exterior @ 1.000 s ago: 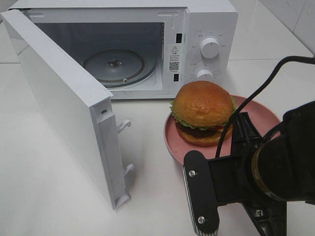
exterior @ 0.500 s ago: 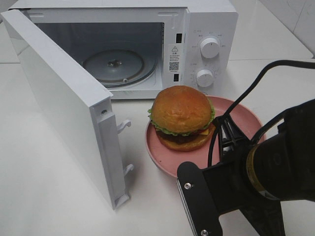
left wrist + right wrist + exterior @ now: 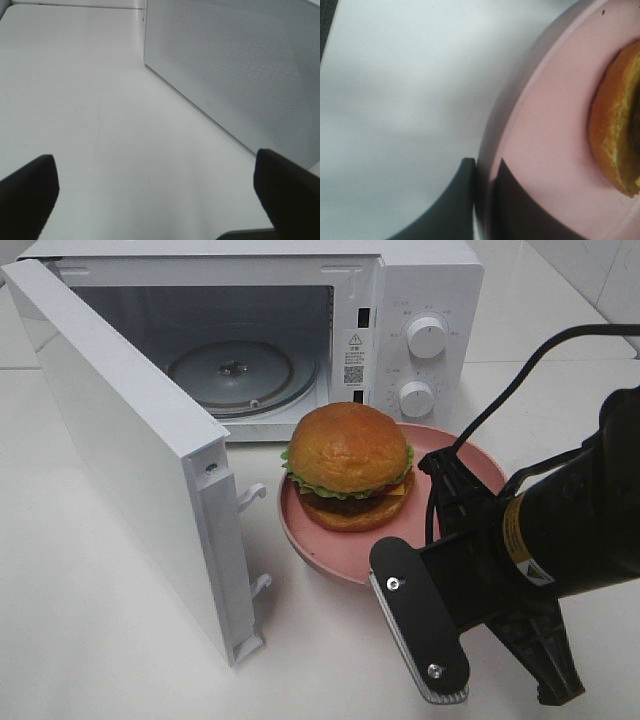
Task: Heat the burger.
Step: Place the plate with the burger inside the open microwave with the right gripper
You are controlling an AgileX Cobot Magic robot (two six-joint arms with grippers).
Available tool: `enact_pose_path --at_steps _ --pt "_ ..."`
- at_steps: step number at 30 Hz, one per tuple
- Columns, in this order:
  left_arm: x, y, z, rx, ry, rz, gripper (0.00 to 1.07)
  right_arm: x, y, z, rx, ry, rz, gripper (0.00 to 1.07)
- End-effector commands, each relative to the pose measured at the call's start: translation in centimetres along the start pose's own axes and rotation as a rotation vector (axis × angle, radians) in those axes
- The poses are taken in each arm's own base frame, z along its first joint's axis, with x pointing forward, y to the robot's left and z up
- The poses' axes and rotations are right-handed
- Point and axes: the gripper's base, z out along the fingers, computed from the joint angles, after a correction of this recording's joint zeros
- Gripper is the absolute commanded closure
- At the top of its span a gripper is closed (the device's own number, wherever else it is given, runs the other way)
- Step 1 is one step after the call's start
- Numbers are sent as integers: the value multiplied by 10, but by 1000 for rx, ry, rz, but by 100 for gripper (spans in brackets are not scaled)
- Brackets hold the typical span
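The burger [image 3: 348, 465], with its golden bun and green lettuce edge, sits on a round pink plate [image 3: 335, 548] just in front of the open white microwave [image 3: 425, 290]. My right gripper [image 3: 441, 468] is shut on the plate's right rim. In the right wrist view its two dark fingers [image 3: 460, 205] pinch the plate [image 3: 545, 150] edge, the gripper [image 3: 483, 172] straddling the rim, with the burger [image 3: 615, 135] at the side. My left gripper [image 3: 157, 187] is open and empty over bare table, facing the outer face of the microwave door [image 3: 235, 65]. It is not seen in the high view.
The microwave door [image 3: 130, 450] swings out wide toward the front left. Inside lies the glass turntable [image 3: 235, 375]. Two knobs [image 3: 427, 337] sit on the right panel. The right arm's black body and cable [image 3: 520, 430] fill the lower right. White tabletop [image 3: 100, 640] surrounds everything.
The right gripper has carried the plate and burger leftward and closer to the microwave opening. The left gripper shows no change.
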Motion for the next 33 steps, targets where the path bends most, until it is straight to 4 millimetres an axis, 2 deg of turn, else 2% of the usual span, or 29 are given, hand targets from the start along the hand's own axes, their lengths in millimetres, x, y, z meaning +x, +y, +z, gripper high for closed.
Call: enact_pose_path --at_steps 1,8,18,27,33 --pt "0 -1 0 7 -9 -7 9 -3 -11 -3 59 -74 -46 107" --pt "0 -1 0 7 -9 -7 9 5 -18 0 62 -158 -109 107" --pt "0 -1 0 7 -9 -7 9 21 -27 4 91 -179 -164 107" --pt "0 -1 0 7 -9 -7 9 18 -37 12 113 -183 -212 107" --pt "0 -1 0 7 -9 -7 9 11 -55 19 116 -184 -200 107"
